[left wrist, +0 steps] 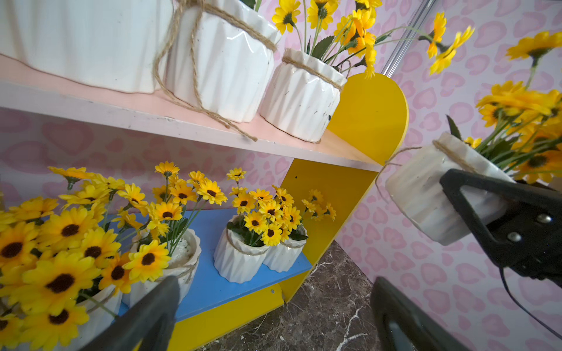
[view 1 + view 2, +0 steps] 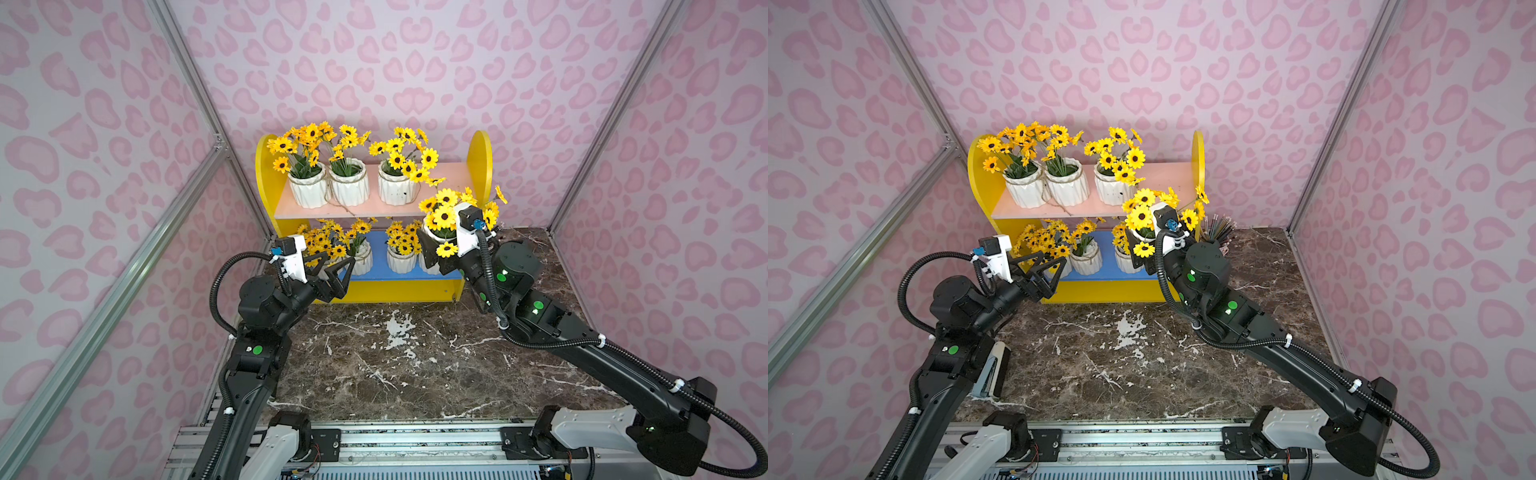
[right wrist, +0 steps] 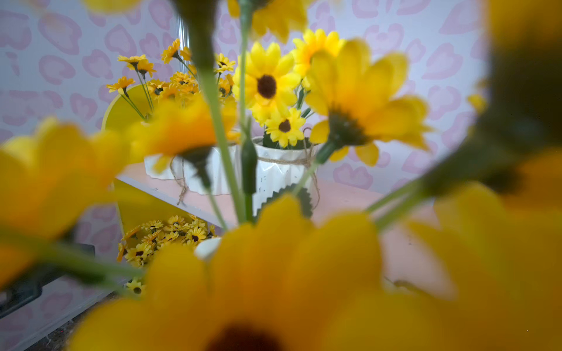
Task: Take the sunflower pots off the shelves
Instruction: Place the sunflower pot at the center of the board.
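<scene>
The yellow shelves (image 2: 266, 183) stand at the back of the table. Three sunflower pots (image 2: 349, 187) sit on the pink upper board (image 2: 365, 210). Several more (image 2: 401, 259) stand on the blue lower board (image 2: 378, 253). My right gripper (image 2: 444, 245) is shut on another white ribbed sunflower pot (image 2: 436, 235), held in the air just off the shelves' right end. In the left wrist view one black finger (image 1: 486, 206) presses against this pot (image 1: 425, 194). Blurred flowers fill the right wrist view and hide the jaws. My left gripper (image 2: 332, 270) (image 1: 273, 304) is open and empty in front of the lower board's left pots.
A cup of dark pencils (image 2: 1219, 228) stands to the right of the shelves, behind my right arm. The tabletop is dark marble (image 2: 395, 365). Pink patterned walls with aluminium posts (image 2: 216, 137) close it in on three sides.
</scene>
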Motion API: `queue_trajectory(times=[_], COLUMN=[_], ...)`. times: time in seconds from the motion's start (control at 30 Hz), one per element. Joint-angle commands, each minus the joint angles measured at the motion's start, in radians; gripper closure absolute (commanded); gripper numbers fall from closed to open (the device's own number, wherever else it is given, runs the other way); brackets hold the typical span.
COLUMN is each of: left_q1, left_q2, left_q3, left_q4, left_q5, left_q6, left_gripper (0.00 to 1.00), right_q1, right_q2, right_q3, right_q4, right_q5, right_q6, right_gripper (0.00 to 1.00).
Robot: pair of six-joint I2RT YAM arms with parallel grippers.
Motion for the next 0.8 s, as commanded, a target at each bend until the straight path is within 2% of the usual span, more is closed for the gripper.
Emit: queue_trajectory(times=[0.0,0.17,0.37,0.5,0.77], left_q1=[-0.001,0.000,0.000,-0.001,0.008], left_q2=[-0.015,-0.057,-0.095,-0.109,-0.163], left_q3=[-0.009,-0.043,-0.089,-0.164,-0.239], left_q4=[-0.025,-0.062,-0.091,-0.086,-0.154], left_q5=[-0.039,-0.073,-0.166,-0.251,-0.454], left_q6=[-0.005,-0.011,-0.042,-0.100,-0.127], left_gripper=[0.00,0.00,0.00,0.00,0.01], right_q1=[0.035,0.069,0.086,0.107,0.128], right_q2=[-0.045,-0.098,-0.082,0.015,0.359], right_q3=[-0.077,-0.233,-0.416,-0.465,-0.445], right_q4=[0.160,0.227,0.405,0.509,0.778], right_q5=[-0.036,-0.082,-0.188,-0.244,-0.408], right_q6=[-0.031,-0.048,0.040,0.076,0.141], right_gripper=[1.00,1.00,1.00,1.00,1.00])
